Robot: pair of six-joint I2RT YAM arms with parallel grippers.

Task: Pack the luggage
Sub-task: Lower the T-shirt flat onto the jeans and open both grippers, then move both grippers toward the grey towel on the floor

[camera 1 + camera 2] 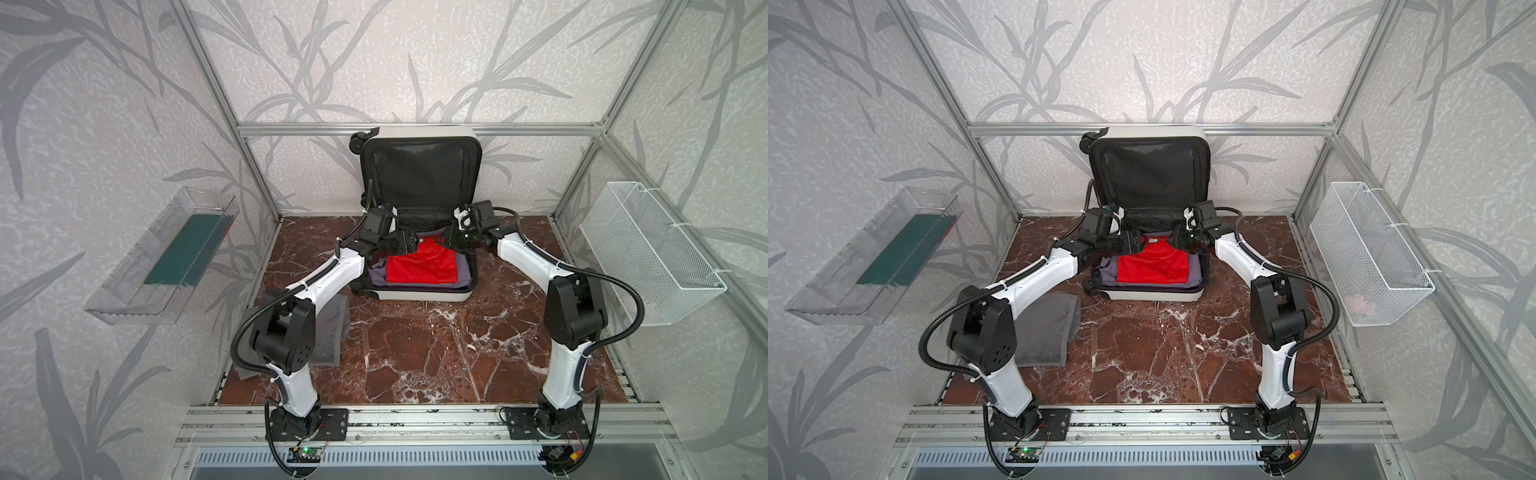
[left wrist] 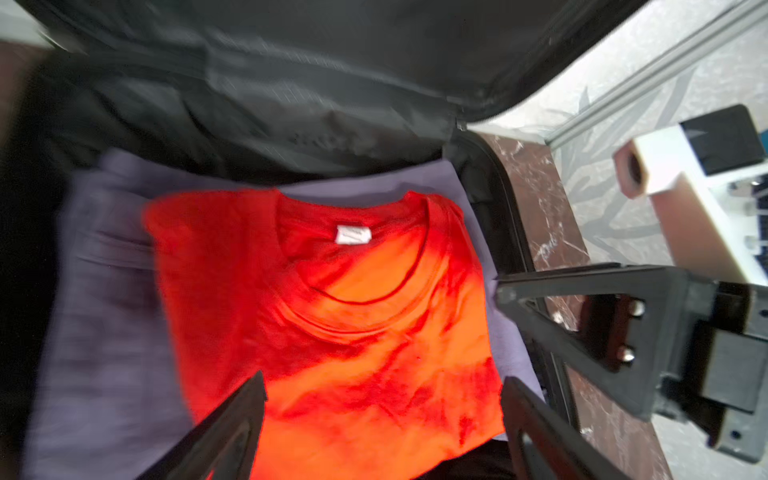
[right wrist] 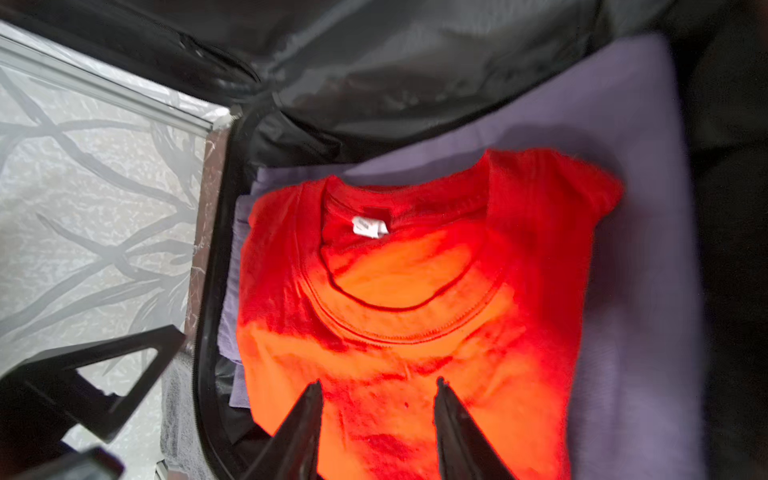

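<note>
No legible text, brand, number or sign. White neck label (image 3: 370,226) on the red T-shirt (image 3: 415,353): marks too blurred to read in both wrist views. The luggage (image 1: 419,296) shell: no print discernible.

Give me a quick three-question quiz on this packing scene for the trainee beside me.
1. True or false: the luggage lid is zipped shut.
2. What lies directly under the red T-shirt? A) a purple garment B) a yellow towel C) a book
3. Fill in: the jaws of the left gripper and the right gripper stand ____.
Key: 1 false; 2 A; 3 open.
</note>
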